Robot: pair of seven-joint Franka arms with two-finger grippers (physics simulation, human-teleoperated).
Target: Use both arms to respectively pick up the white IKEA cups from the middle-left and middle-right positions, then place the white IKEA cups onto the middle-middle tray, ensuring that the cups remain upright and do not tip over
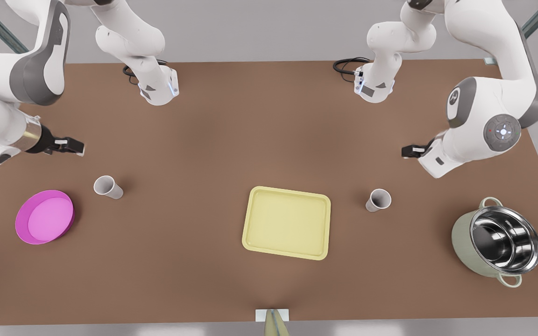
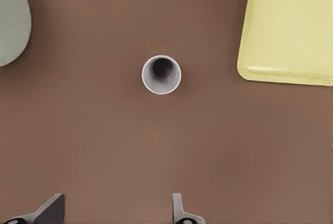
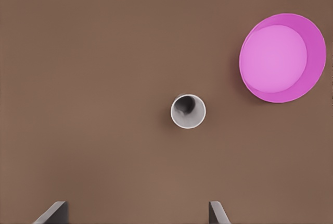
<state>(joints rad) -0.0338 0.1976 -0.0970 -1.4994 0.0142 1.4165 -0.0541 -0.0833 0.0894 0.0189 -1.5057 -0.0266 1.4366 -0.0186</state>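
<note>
Cups (image 1: 108, 186) (image 1: 378, 199) stand unmarked flanking the tray (image 1: 287, 223), left end effector (image 2: 117, 211) and right end effector (image 3: 138, 213) spread wide above them.

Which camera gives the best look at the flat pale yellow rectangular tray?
The front view: the flat pale yellow rectangular tray appears whole there, rim and all four rounded corners, empty. The left wrist view catches just one corner of it, beside a small off-white cup.
</note>
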